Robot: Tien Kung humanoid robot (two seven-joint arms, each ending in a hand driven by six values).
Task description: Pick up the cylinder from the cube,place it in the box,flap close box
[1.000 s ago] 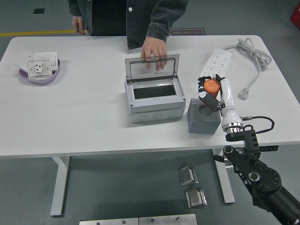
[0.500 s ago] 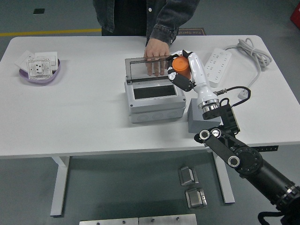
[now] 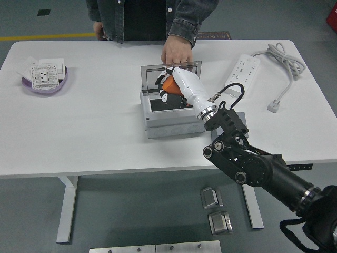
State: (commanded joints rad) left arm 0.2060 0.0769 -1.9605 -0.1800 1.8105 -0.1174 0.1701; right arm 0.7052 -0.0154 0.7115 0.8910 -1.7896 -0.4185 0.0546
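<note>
Orange cylinder (image 3: 169,83) gripped in right hand (image 3: 176,85) over open grey box (image 3: 172,115), person's hand (image 3: 176,51) on lid (image 3: 171,74) at 12 o'clock.

cube (image 3: 239,117) mostly behind robot arm

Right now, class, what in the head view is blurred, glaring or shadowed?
Head view: lighting even, shadows soft; the lid is see-through, the person's hand resting at its top edge; the right hand holding the cylinder looks slightly soft; box sharp.
</note>
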